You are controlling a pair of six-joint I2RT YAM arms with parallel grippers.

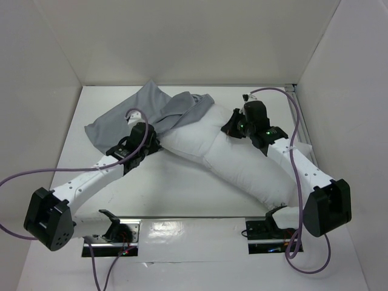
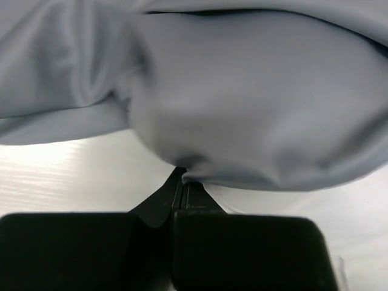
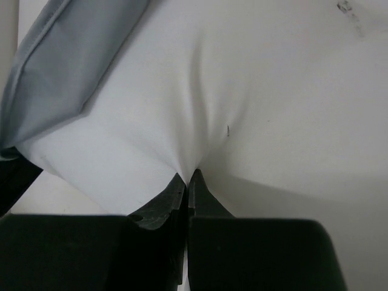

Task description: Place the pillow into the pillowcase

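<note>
Where the white bench (image 1: 182, 194) carries the things, the pillow (image 1: 236, 163) lies slantwise on it, plump and white, running from the far middle to the near right. The pillowcase (image 1: 121, 118), blue-grey and wrinkled, lies crumpled at the far left, and its right part drapes over the pillow's far left end; the rest of the pillow is uncovered. The left arm (image 1: 91, 176) reaches from the near left to where the two meet, and the left jaws are pressed together on a small fold of the pillowcase, well above the bench. The right arm (image 1: 297, 167) reaches along the pillow's right side, and the right jaws are closed, pinching a tuck of the pillow's white cover near its far right edge.
</note>
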